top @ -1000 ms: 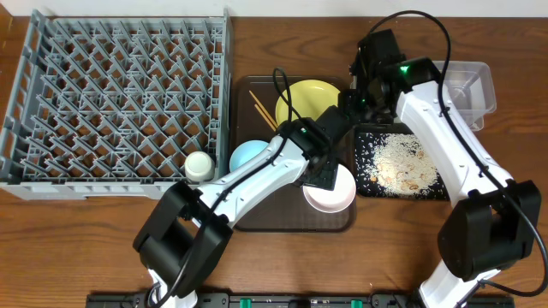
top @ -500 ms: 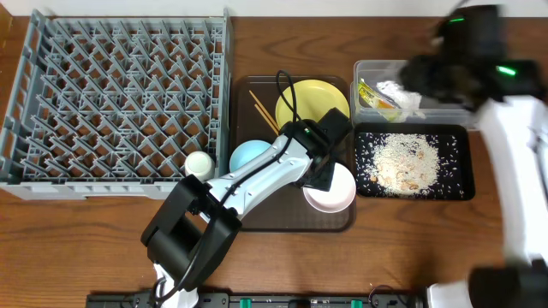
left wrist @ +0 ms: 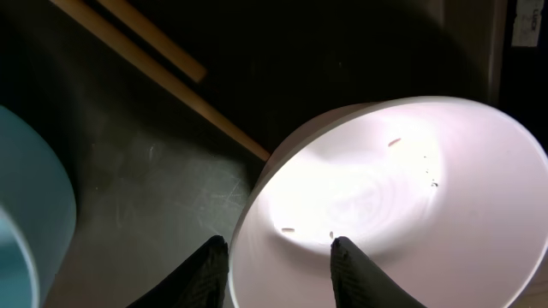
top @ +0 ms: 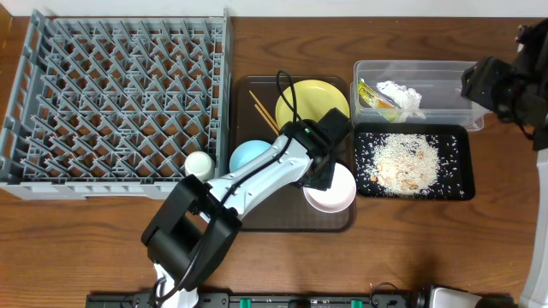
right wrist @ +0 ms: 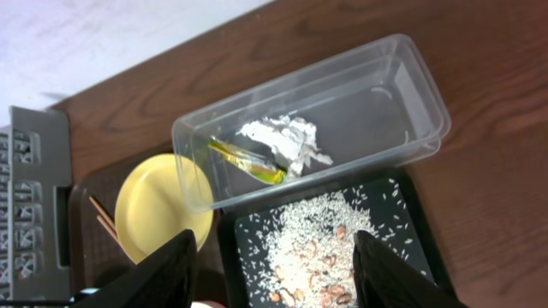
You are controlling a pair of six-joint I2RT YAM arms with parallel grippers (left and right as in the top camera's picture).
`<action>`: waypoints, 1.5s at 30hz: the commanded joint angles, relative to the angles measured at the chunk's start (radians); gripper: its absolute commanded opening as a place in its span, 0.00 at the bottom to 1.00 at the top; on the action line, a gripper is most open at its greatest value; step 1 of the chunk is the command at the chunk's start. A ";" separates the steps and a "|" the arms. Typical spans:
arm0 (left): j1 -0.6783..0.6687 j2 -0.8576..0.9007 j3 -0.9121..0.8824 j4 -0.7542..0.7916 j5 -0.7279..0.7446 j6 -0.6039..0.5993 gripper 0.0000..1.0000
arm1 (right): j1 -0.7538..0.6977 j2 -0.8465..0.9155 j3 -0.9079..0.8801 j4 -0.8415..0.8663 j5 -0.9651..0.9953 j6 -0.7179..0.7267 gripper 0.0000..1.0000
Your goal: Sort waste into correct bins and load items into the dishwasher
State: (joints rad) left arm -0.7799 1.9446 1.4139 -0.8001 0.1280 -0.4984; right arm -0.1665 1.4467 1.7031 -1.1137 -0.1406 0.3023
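My left gripper (left wrist: 278,265) is open astride the rim of the white-pinkish bowl (top: 330,195), one finger inside and one outside; a few rice grains cling inside the bowl (left wrist: 385,188). The bowl sits on the brown tray beside the light blue bowl (top: 248,156), yellow plate (top: 310,101) and chopsticks (top: 261,109). My right gripper (right wrist: 274,274) is open and empty, high above the bins at the right edge. The clear tub (top: 445,73) holds the wrapper (right wrist: 248,162) and tissue (right wrist: 287,137). The black tray (top: 458,184) holds the rice scraps (top: 402,161).
The grey dish rack (top: 120,94) fills the left side, with the small white cup (top: 199,164) at its front right corner. The dark brown serving tray (top: 291,224) lies between the rack and the bins. The left arm lies across this tray.
My right arm has swung up and away from above the plate and tub to the far right edge, uncovering the tub. The left arm and bowl have not moved.
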 commanded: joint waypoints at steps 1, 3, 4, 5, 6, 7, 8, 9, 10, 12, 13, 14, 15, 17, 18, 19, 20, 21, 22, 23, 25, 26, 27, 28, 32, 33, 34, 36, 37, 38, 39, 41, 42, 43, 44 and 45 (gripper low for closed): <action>0.003 0.031 -0.006 0.005 0.010 -0.008 0.41 | -0.006 0.006 -0.020 -0.006 0.002 -0.016 0.57; 0.003 0.031 -0.006 0.007 0.011 -0.008 0.41 | -0.006 0.008 -0.034 -0.006 0.003 -0.016 0.57; 0.003 0.031 -0.006 0.008 0.011 -0.008 0.41 | -0.006 0.008 -0.041 -0.005 0.003 -0.016 0.57; 0.003 0.031 -0.006 0.008 0.011 -0.008 0.41 | -0.006 0.008 -0.048 -0.005 0.003 -0.016 0.57; 0.003 0.032 -0.006 0.008 0.011 -0.008 0.41 | -0.006 0.008 -0.056 -0.004 0.003 -0.016 0.58; 0.003 0.033 -0.006 0.010 0.011 -0.008 0.41 | -0.006 0.008 -0.064 -0.003 0.003 -0.016 0.58; 0.003 0.036 -0.006 0.010 0.011 -0.008 0.41 | -0.006 0.008 -0.074 -0.001 0.003 -0.016 0.58; 0.003 0.037 -0.006 0.010 0.014 -0.008 0.41 | -0.006 0.008 -0.080 0.000 0.005 -0.016 0.58; 0.003 0.041 -0.006 0.010 0.015 -0.008 0.41 | -0.006 0.008 -0.085 0.000 0.006 -0.016 0.59; 0.004 0.043 -0.006 0.011 0.018 -0.008 0.36 | -0.006 0.008 -0.089 -0.001 0.006 -0.016 0.59; 0.005 0.043 -0.006 0.011 0.018 -0.008 0.29 | -0.006 0.008 -0.089 -0.002 0.006 -0.016 0.60; 0.005 0.043 -0.006 0.012 0.018 -0.008 0.22 | -0.006 0.008 -0.089 -0.002 0.006 -0.016 0.61; 0.005 0.043 -0.006 0.014 0.018 -0.008 0.20 | -0.006 0.008 -0.089 -0.002 0.006 -0.016 0.62; 0.005 0.043 -0.006 0.014 0.018 -0.008 0.18 | -0.006 0.008 -0.089 -0.005 0.006 -0.015 0.64; 0.005 0.043 -0.006 0.014 0.018 -0.008 0.19 | -0.006 0.008 -0.089 -0.006 0.006 -0.016 0.66; 0.005 0.043 -0.006 0.014 0.018 -0.008 0.19 | -0.006 0.008 -0.089 -0.008 0.006 -0.015 0.69; 0.005 0.043 -0.006 0.014 0.018 -0.008 0.15 | -0.006 0.008 -0.089 -0.013 0.005 -0.015 0.72; 0.005 0.043 -0.006 0.014 0.018 -0.008 0.13 | -0.006 0.008 -0.089 -0.017 0.005 -0.015 0.73; 0.005 0.043 -0.006 0.014 0.018 -0.008 0.09 | -0.006 0.008 -0.089 -0.023 0.005 -0.015 0.77; 0.005 0.043 -0.006 0.013 0.018 -0.008 0.08 | -0.005 0.008 -0.089 -0.030 0.006 -0.015 0.80; 0.006 0.037 -0.005 0.012 0.018 -0.008 0.07 | -0.005 0.008 -0.089 -0.035 0.006 -0.015 0.99; 0.010 0.031 -0.004 0.009 0.018 -0.008 0.07 | -0.005 0.008 -0.089 -0.035 0.006 -0.015 0.99; 0.013 0.021 -0.001 0.005 0.018 -0.008 0.07 | -0.005 0.008 -0.089 -0.035 0.006 -0.015 0.99; 0.019 0.011 0.003 -0.002 0.016 -0.006 0.07 | -0.005 0.008 -0.089 -0.035 0.006 -0.015 0.99; 0.059 -0.064 0.022 -0.037 -0.011 0.039 0.08 | -0.005 0.008 -0.089 -0.035 0.006 -0.016 0.99; 0.074 -0.093 0.027 -0.051 -0.024 0.052 0.07 | -0.005 0.008 -0.089 -0.035 0.006 -0.015 0.99; 0.085 -0.115 0.027 -0.059 -0.036 0.060 0.07 | -0.005 0.008 -0.089 -0.035 0.006 -0.015 0.99; 0.115 -0.178 0.027 -0.083 -0.080 0.060 0.07 | -0.005 0.008 -0.089 -0.035 0.005 -0.016 0.99; 0.130 -0.206 0.027 -0.093 -0.102 0.061 0.07 | -0.005 0.008 -0.089 -0.035 0.006 -0.015 0.99; 0.143 -0.235 0.027 -0.100 -0.125 0.061 0.07 | -0.004 0.008 -0.089 -0.035 0.006 -0.016 0.99; 0.157 -0.264 0.027 -0.105 -0.148 0.062 0.07 | -0.005 0.008 -0.089 -0.035 0.006 -0.016 0.99; 0.181 -0.326 0.027 -0.107 -0.195 0.100 0.07 | -0.005 0.008 -0.089 -0.035 0.006 -0.016 0.99; 0.192 -0.355 0.027 -0.107 -0.232 0.114 0.07 | -0.004 0.008 -0.089 -0.035 0.006 -0.015 0.99; 0.197 -0.375 0.027 -0.107 -0.269 0.122 0.07 | -0.005 0.008 -0.089 -0.035 0.006 -0.015 0.99; 0.203 -0.397 0.027 -0.107 -0.321 0.134 0.07 | -0.005 0.008 -0.089 -0.035 0.006 -0.015 0.99; 0.208 -0.418 0.027 -0.106 -0.394 0.148 0.07 | -0.005 0.008 -0.089 -0.035 0.006 -0.015 0.99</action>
State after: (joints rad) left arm -0.5835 1.5684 1.4162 -0.9016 -0.0830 -0.4099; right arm -0.1665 1.4509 1.6203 -1.1469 -0.1383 0.2951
